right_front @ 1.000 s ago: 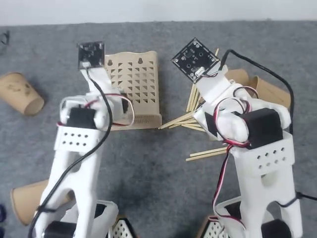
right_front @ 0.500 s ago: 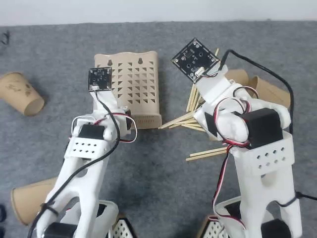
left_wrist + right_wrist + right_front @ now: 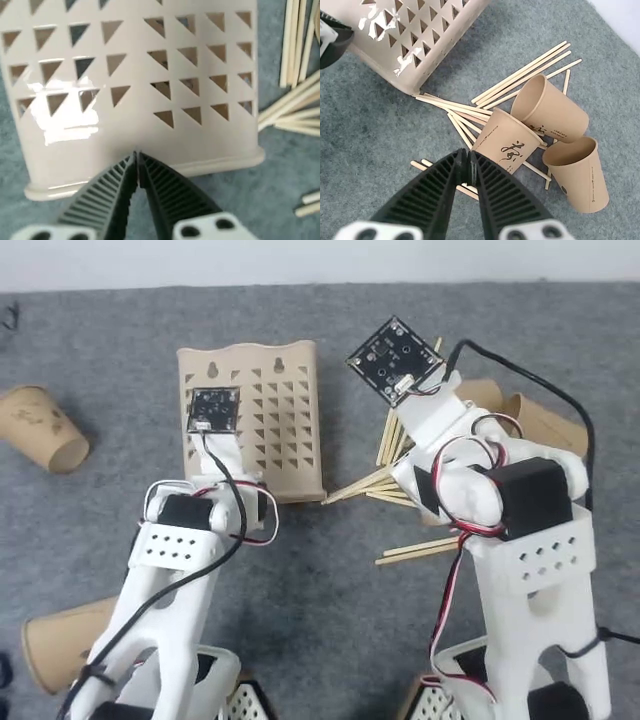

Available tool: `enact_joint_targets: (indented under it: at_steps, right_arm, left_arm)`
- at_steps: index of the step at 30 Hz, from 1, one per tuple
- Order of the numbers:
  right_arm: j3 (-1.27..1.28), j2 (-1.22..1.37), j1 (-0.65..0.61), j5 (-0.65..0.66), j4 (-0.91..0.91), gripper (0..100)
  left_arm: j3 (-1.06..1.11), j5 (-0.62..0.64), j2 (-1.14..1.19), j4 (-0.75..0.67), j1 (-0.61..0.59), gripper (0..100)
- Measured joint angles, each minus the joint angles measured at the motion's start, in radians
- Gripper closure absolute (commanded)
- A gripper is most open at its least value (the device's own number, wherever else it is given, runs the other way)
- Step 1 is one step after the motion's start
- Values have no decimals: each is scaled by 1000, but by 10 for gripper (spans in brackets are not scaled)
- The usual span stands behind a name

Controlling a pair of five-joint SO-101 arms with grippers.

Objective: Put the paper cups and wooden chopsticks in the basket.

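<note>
My right end effector (image 3: 468, 160) is closed and empty; the nearest paper cup (image 3: 507, 142) lies on its side just ahead of its tips, atop the fanned wooden chopsticks (image 3: 520, 75), its long axis slanting across my reach. My left end effector (image 3: 137, 157), also closed on nothing, hangs over the basket (image 3: 150, 60) edge; the left arm is nearer.

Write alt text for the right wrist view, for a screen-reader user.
The shut right end effector hangs above three paper cups lying on their sides among scattered wooden chopsticks on a grey mat. A beige basket with triangular holes sits beside the chopsticks.
</note>
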Motion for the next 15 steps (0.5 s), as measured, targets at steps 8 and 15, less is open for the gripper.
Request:
enact_joint_targets:
  at_steps: [8, 15]
  right_arm:
    - [0, 0, 0, 0, 0, 991]
    - [0, 5, -2, 0, -114, 991]
  left_arm:
    - [58, -207, -23, 25, 5, 987]
    - [157, -364, -17, 29, -20, 987]
